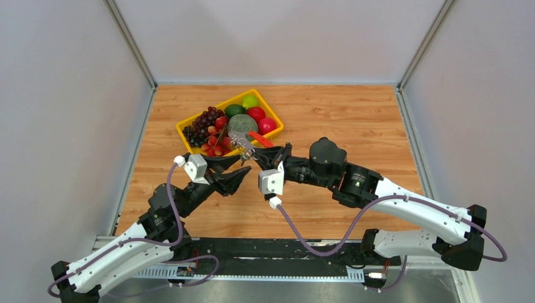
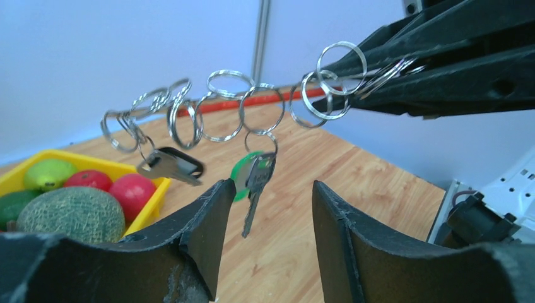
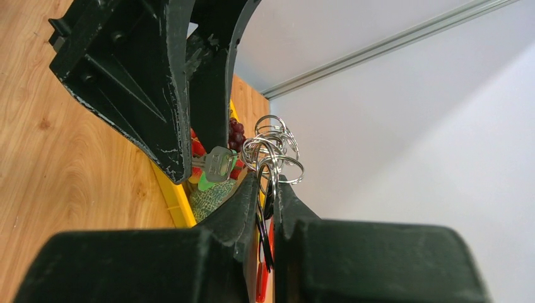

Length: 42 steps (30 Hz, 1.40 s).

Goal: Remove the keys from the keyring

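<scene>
My right gripper [image 1: 270, 156] [image 3: 268, 189] is shut on the keyring [image 3: 277, 148], a chain of linked silver rings held in the air above the table. The ring's red clip [image 1: 262, 140] [image 3: 261, 281] hangs between the fingers. In the left wrist view the rings [image 2: 221, 107] string out leftward from the right gripper's fingers [image 2: 441, 69]. Two keys dangle from them, one black-headed [image 2: 170, 165] and one green-headed [image 2: 252, 180]. My left gripper [image 1: 247, 165] [image 2: 271, 196] is open. The green-headed key [image 3: 217, 165] hangs between its fingertips, close to the left finger [image 2: 211, 214].
A yellow tray [image 1: 189, 123] at the back of the wooden table holds grapes [image 1: 202, 123], red and green fruits and a netted melon [image 2: 69, 214]. It lies just behind the held keys. Grey walls close in the table on three sides.
</scene>
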{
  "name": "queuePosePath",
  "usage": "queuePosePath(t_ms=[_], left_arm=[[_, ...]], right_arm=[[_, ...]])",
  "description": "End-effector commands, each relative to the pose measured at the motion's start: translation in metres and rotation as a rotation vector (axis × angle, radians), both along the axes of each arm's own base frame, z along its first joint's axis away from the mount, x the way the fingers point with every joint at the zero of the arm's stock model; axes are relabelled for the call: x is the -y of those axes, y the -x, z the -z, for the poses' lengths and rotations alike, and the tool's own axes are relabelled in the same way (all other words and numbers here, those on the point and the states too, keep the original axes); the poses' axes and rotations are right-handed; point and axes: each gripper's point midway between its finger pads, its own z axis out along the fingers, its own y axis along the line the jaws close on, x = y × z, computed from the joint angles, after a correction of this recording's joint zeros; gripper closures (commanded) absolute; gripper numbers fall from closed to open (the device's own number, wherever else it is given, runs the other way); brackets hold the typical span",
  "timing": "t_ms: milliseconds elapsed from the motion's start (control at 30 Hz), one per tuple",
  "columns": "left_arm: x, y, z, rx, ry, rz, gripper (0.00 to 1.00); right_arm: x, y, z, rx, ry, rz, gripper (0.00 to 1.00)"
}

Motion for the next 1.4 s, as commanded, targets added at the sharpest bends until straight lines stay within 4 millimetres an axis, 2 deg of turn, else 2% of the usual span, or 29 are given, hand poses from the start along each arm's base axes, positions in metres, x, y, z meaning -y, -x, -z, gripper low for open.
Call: queuePosePath(t_ms=[0,133,367,600,767,1033,1367], left_arm=[[0.005,0.013,-0.032,0.124,0.043,0.066,0.4],[0.012,0.015,-0.031,0.132,0.039,0.098,0.4],[0.018,0.006,-0.023,0.091,0.005,0.084,0.47],[0.005,-0.006,-0.015,0.062,-0.007,-0.014,0.42],[-0.002,-0.004,-0.016,0.083,-0.01,-0.032,0.44],[0.0,-0.002,-0.017,0.091,-0.02,-0.014,0.51],[0.006,0.007,-0.018,0.1,-0.023,0.044,0.49]], right_arm=[[0.003,0.008,-0.029,0.062,-0.082,-0.034,1.0],[0.004,0.01,-0.031,0.065,-0.086,-0.042,1.0],[0.006,0.013,-0.032,0.063,-0.093,-0.052,1.0],[0.009,0.015,-0.034,0.064,-0.098,-0.059,1.0],[0.007,0.017,-0.032,0.06,-0.096,-0.069,1.0],[0.006,0.017,-0.032,0.059,-0.094,-0.075,1.0],[0.005,0.017,-0.03,0.06,-0.09,-0.074,1.0]])
